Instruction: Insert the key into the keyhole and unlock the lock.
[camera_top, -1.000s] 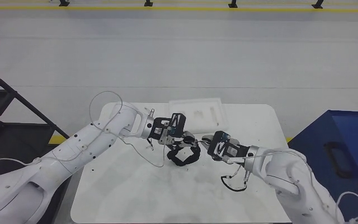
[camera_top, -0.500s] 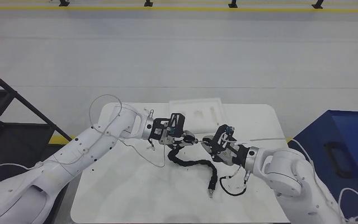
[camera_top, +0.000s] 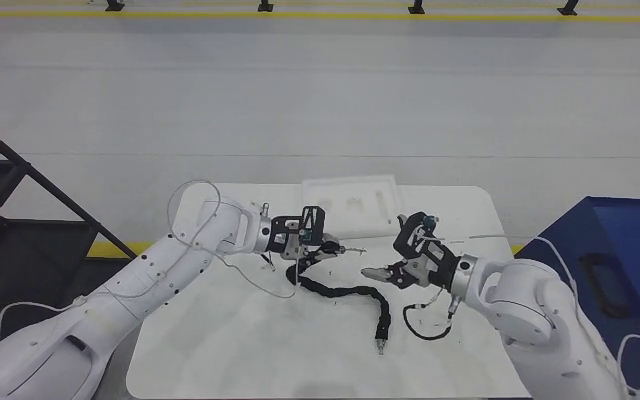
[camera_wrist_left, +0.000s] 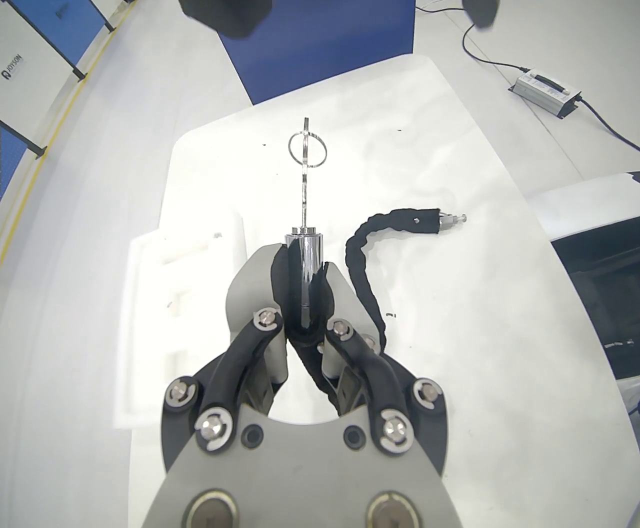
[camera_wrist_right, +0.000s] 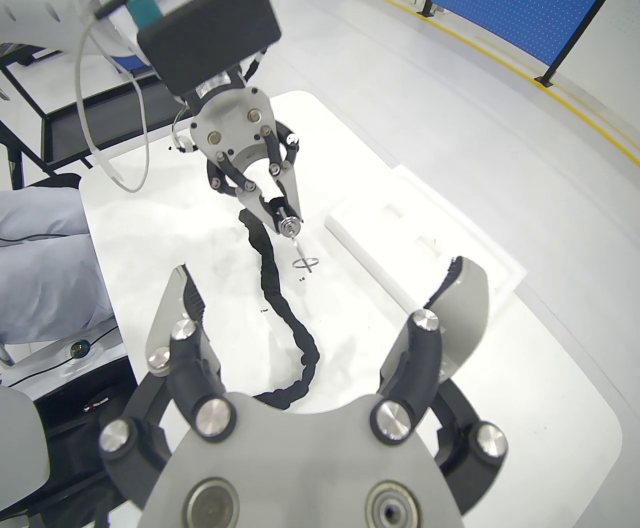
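Key (camera_wrist_left: 303, 185) is sitting in the lock barrel (camera_wrist_left: 305, 240), its shaft lying along the barrel's axis and the ring end pointing toward your right claw (camera_wrist_right: 325, 275). Your left claw (camera_wrist_left: 301, 262) is clamping the barrel over the counter (camera_wrist_left: 450, 325). The right claw is hanging wide open and empty, facing the key head-on, a gap between them.

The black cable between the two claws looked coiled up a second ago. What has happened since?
The cable sprang out of its loop and its free end dropped onto the table. The right gripper drew back from the key and stands open. The left gripper still clamps the lock, key still in it.
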